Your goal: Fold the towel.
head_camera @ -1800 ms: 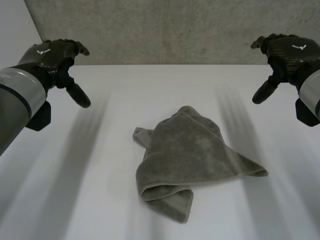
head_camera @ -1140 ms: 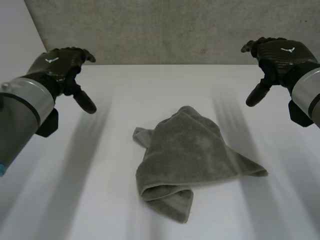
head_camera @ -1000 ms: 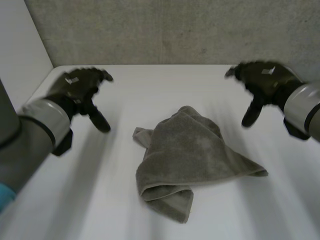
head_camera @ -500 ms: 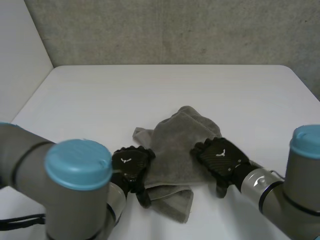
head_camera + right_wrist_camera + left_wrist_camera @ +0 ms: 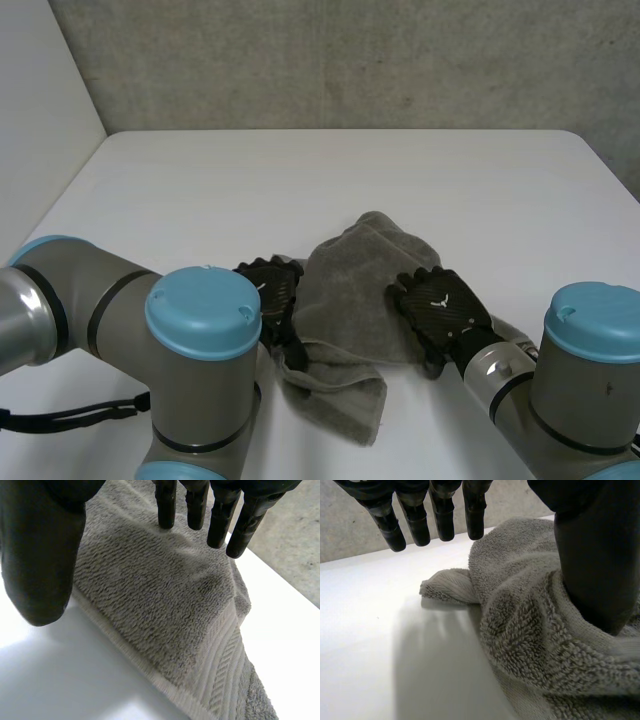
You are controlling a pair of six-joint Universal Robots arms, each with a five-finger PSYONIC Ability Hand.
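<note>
A grey terry towel lies crumpled in the middle of the white table. My left hand is low at the towel's left edge, open. In the left wrist view its thumb rests on the towel, while its straight fingers hover above a small corner flap and bare table. My right hand is low over the towel's right side, open. In the right wrist view its fingers hang just above the towel, and its thumb hangs over the hemmed edge.
Both arms reach in from the near side, the right one beside the towel's right tip. A grey wall backs the table's far edge. Bare tabletop surrounds the towel.
Both hands came down from high at the table's sides to the towel. Over the last half second they moved slightly farther onto its left and right sides.
</note>
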